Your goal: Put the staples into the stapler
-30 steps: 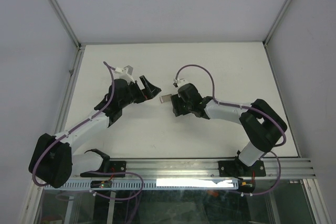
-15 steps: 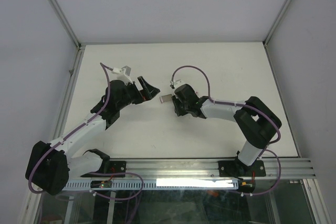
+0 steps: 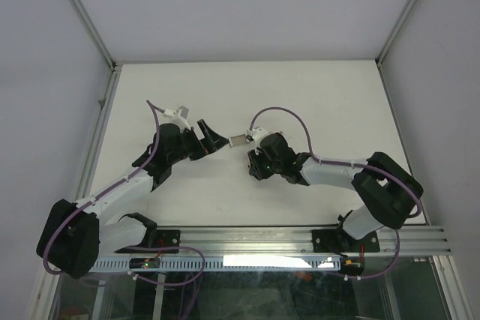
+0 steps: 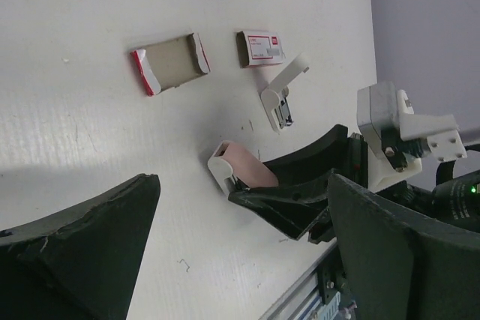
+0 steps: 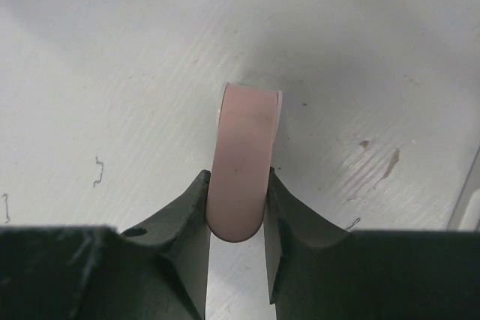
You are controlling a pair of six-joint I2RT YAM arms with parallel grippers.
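The pink stapler (image 5: 240, 170) lies on the white table with its white end (image 4: 220, 164) pointing away from my right gripper (image 5: 236, 219), which is shut on its rounded pink end. From above, the stapler (image 3: 238, 140) sits between the two grippers. My left gripper (image 4: 240, 260) is open and empty, a short way left of the stapler (image 4: 246, 172). The staples' red-and-white sleeve (image 4: 261, 47) and the cardboard tray (image 4: 171, 61) lie apart on the table beyond it. I cannot make out the staple strip itself.
A loose white and grey part with a metal end (image 4: 283, 95) lies between the sleeve and the stapler. Stray bent staples (image 5: 97, 171) dot the table. The metal rail (image 3: 300, 241) runs along the near edge, and frame posts (image 3: 105, 103) bound the sides.
The right gripper has closed onto the pink stapler and its wrist has swung toward the near edge. The left gripper shifted slightly toward the stapler, still open.
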